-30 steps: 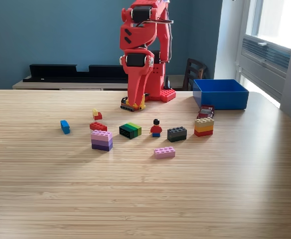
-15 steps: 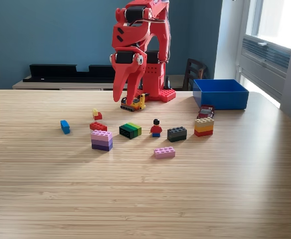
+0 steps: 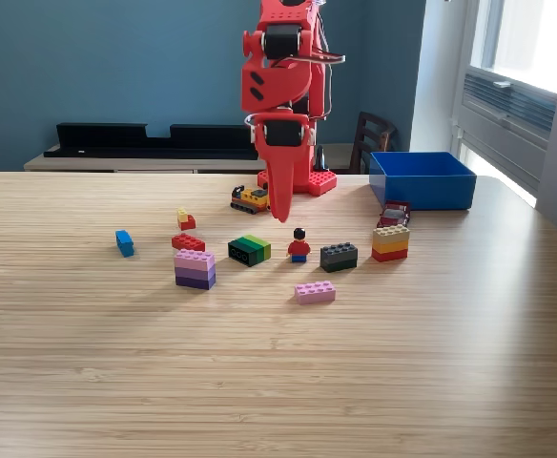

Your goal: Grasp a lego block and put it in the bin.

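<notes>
Several lego pieces lie across the wooden table (image 3: 278, 382): a blue block (image 3: 124, 242), a small yellow-and-red block (image 3: 185, 220), a red block (image 3: 188, 242), a purple stack (image 3: 195, 269), a green-and-black block (image 3: 249, 250), a dark grey block (image 3: 339, 256), a pink block (image 3: 315, 292) and a tan-orange-red stack (image 3: 390, 242). The blue bin (image 3: 422, 179) stands at the back right. My red gripper (image 3: 280, 216) points straight down just right of a yellow toy vehicle (image 3: 250, 198), above and behind a minifigure (image 3: 299, 245). Its jaws are open, with nothing in them.
A small dark red toy car (image 3: 394, 214) sits in front of the bin. The arm's red base (image 3: 307, 179) stands at the table's back edge. A dark chair (image 3: 372, 141) and a low black shelf (image 3: 145, 138) are behind the table.
The gripper lifted off the yellow vehicle, opened, then swung right and stayed open. The vehicle stays where it was on the table.
</notes>
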Tool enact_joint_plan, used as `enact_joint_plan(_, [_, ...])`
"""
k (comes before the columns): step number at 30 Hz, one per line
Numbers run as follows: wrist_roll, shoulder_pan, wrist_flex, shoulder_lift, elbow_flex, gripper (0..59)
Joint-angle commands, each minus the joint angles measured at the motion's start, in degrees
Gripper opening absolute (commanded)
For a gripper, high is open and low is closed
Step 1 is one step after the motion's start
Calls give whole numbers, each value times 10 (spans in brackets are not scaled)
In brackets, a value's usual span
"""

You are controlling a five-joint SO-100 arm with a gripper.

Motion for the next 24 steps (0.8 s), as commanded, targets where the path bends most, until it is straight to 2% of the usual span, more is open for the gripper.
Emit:
enact_joint_plan(1, [-34, -33, -5, -68, -76, 304])
enact_joint_plan(15, [-11, -141, 1, -246, -221, 319])
enact_joint_plan(18, [-2, -158, 16, -274, -248, 302])
enact_joint_plan(19, [0, -162, 20, -282, -254, 270])
enact_joint_plan(22, [7, -166, 32, -301, -267, 86])
enact_joint_plan(24, [17, -166, 33, -307, -272, 0])
